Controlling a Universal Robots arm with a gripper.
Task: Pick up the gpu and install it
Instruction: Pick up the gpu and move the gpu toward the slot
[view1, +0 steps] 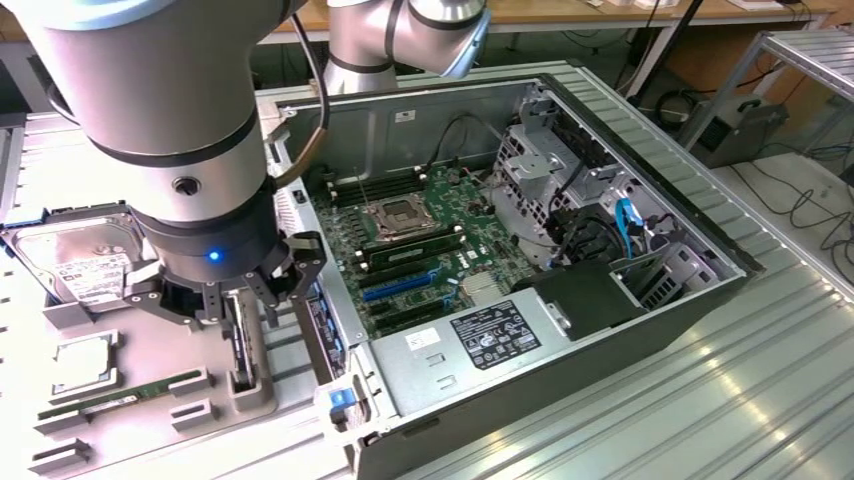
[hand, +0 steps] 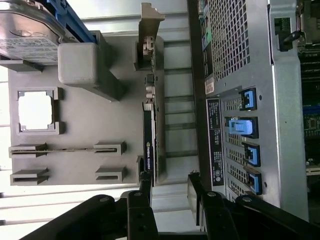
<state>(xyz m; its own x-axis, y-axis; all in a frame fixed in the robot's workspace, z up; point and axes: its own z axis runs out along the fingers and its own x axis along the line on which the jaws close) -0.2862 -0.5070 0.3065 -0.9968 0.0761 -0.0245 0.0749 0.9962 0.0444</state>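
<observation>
One slim black gpu card (hand: 149, 135) with silver end bracket stands on edge in a grey moulded holder (hand: 90, 120) just below the gripper (hand: 169, 184), whose jaws are spread, empty. Judged light, stiff, fragile: grip its flat faces mid-length.

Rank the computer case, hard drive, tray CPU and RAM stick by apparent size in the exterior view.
1. computer case
2. hard drive, partly hidden by the arm
3. CPU and RAM stick: unsure; the stick looks longer, the CPU broader.
</observation>
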